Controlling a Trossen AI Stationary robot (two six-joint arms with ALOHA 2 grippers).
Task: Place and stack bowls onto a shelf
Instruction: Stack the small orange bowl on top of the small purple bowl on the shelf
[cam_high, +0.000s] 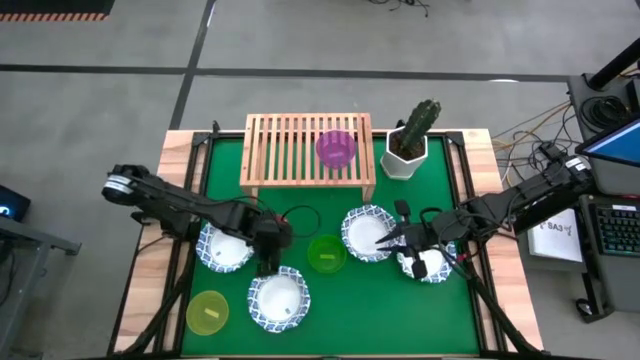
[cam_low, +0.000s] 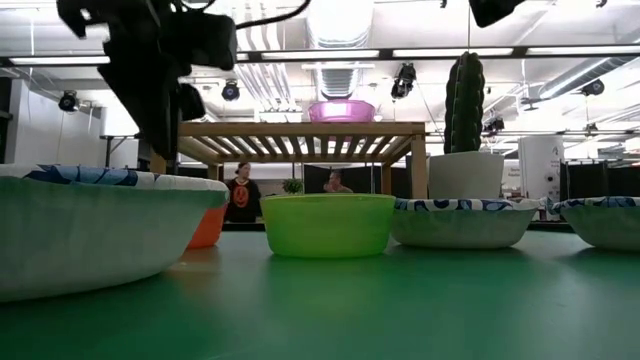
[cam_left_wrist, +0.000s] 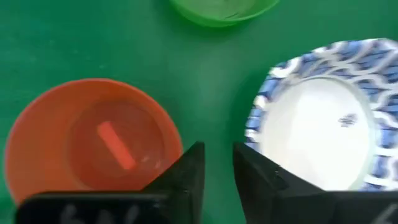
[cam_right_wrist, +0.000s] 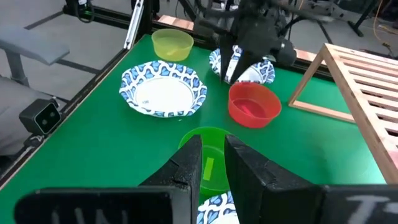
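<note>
Red bowl (cam_right_wrist: 253, 104) hidden overhead by left gripper (cam_left_wrist: 217, 165), fingers slightly parted, right gripper's (cam_right_wrist: 212, 158) seemingly likewise.

High view looks straight down on the whole table. Low view sits at mat level, facing the shelf (cam_low: 300, 135). Both share the green bowl (cam_high: 326, 253), frame centre.
</note>
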